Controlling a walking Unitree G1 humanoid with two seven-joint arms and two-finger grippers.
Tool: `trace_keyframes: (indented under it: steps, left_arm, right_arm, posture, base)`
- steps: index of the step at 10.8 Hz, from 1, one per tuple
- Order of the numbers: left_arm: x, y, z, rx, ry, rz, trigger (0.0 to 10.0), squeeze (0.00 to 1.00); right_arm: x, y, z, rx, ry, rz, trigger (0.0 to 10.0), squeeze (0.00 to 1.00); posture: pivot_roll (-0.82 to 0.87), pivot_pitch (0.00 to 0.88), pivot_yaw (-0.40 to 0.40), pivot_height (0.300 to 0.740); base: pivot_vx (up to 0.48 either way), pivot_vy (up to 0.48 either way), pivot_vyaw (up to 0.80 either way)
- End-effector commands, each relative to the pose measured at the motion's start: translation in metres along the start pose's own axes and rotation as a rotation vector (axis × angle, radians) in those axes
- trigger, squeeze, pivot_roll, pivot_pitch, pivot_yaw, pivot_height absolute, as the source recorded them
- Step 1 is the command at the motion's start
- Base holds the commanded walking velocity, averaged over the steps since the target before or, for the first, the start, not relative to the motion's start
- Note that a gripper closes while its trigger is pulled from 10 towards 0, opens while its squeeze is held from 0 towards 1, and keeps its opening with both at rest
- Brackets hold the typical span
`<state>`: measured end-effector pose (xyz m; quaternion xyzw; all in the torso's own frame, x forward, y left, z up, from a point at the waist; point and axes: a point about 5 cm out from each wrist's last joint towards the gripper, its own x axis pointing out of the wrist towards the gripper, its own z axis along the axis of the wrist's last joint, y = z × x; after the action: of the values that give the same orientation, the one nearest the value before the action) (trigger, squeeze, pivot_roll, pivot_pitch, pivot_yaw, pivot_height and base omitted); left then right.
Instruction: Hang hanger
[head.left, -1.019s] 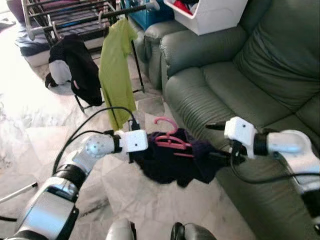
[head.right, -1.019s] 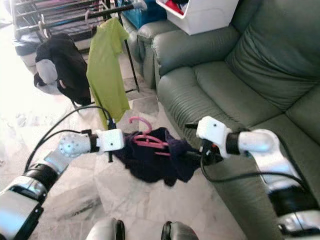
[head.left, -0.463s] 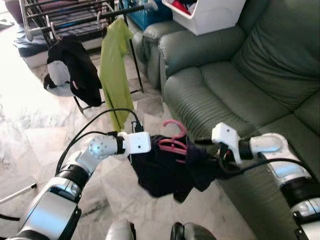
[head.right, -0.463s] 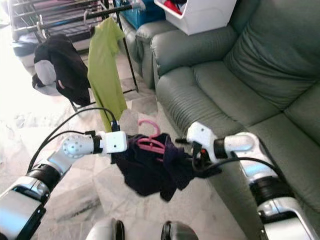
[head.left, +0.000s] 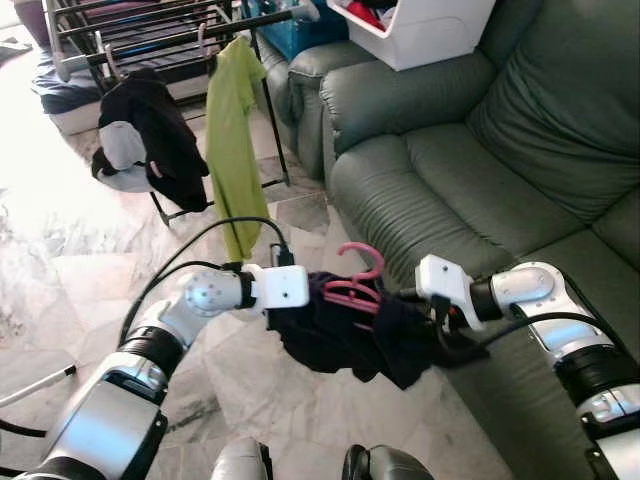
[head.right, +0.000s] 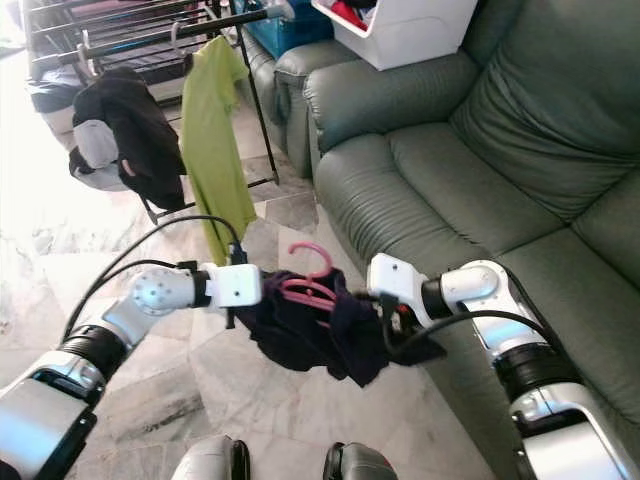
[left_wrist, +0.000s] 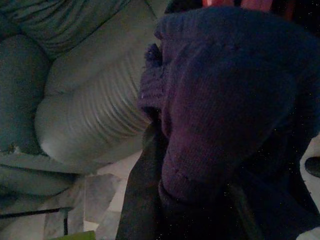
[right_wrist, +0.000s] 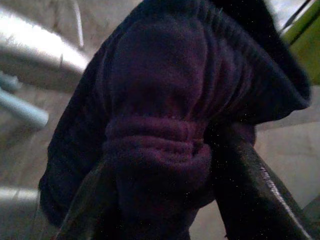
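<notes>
Purple knit cloth, a dark sweater (head.left: 345, 335), hung bunched between our two grippers, draped over a pink hanger (head.left: 352, 285) whose hook stood up above the fabric. We held it in the air over the marble floor (head.left: 70, 290), just beside the front edge of the green sofa (head.left: 470, 170). Our left gripper (head.left: 285, 318) was clamped on the sweater's end farther from the sofa, and our right gripper (head.left: 428, 325) was clamped on the end nearer the sofa; both wrist views showed a black finger (right_wrist: 260, 185) pressed into the folded knit. We judged that the two-handed hold kept the sweater from sliding off the hanger and left the hook free.

The drying rack (head.left: 150, 30) stood well beyond the sofa's arm, already carrying a green shirt (head.left: 232, 130) and a black garment (head.left: 150, 135). A white bin (head.left: 420, 30) sat on top of the sofa.

We judged the hanging not yet done: the hook was well apart from the rack's bar, so a walk toward it seemed needed. The sagging cloth could slip in transit.
</notes>
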<state>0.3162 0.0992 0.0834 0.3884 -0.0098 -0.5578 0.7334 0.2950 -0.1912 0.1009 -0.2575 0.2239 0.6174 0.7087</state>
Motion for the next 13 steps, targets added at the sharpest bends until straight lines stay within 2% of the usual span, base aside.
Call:
trace_keyframes:
  steps: [1,2,5,13]
  left_arm:
    - [0.011,0.012,0.024,0.065,-0.1,0.017,0.0,0.0]
    - [0.012,0.011,0.024,0.065,-0.098,0.016,0.0,0.0]
    - [0.013,0.011,0.024,0.063,-0.095,0.015,0.0,0.0]
    - [0.013,0.01,0.017,0.037,-0.062,0.04,0.0,0.0]
  right_arm:
    - [0.004,0.002,0.002,-0.021,0.017,0.03,0.0,0.0]
    - [0.003,0.006,-0.004,-0.017,0.053,0.044,0.0,0.0]
    - [0.005,0.005,-0.009,-0.022,0.067,0.006,0.0,0.0]
    - [0.007,0.003,-0.003,-0.043,0.011,-0.048,0.0,0.0]
  posture:
    - [-0.08,0.082,-0.015,0.74]
    - [-0.08,0.082,-0.015,0.74]
    - [-0.08,0.081,-0.019,0.74]
    - [-0.08,0.075,-0.021,0.74]
  base:
    - [0.0,0.0,0.0]
    - [0.0,0.0,0.0]
    - [0.0,0.0,0.0]
    - [0.0,0.0,0.0]
